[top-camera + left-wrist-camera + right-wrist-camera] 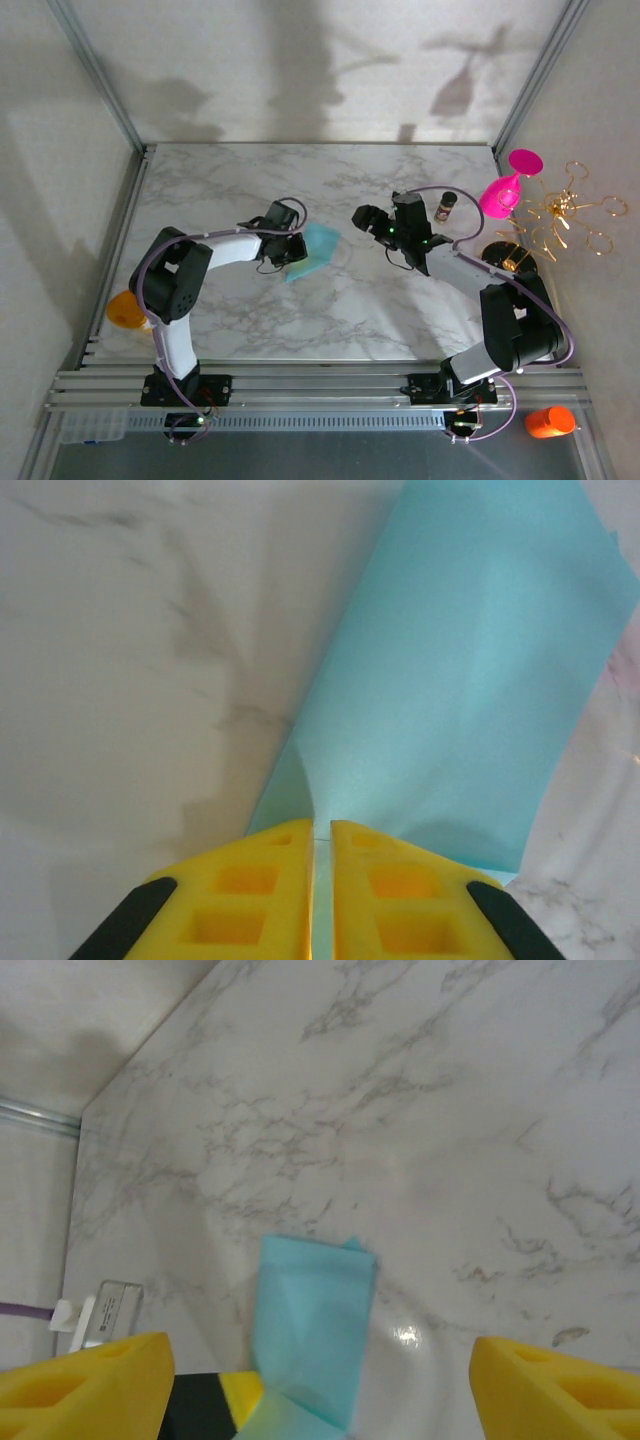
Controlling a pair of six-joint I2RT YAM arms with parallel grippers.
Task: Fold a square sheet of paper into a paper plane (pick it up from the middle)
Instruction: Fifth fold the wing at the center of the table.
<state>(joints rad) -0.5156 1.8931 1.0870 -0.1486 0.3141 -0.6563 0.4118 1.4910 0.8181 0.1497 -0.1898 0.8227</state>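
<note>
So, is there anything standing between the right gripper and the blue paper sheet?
Nothing visible does. The open right gripper faces the square sheet of paper, which is pinched in the left gripper, across bare marble table. The pink goblet stands far to the right, outside that path.

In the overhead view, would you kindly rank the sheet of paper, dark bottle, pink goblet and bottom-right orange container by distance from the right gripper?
From the right gripper:
1. The sheet of paper, just to its left.
2. The dark bottle, to its right.
3. The pink goblet, farther right, near the table's edge.
4. The orange container, bottom right, past the rail.
</note>
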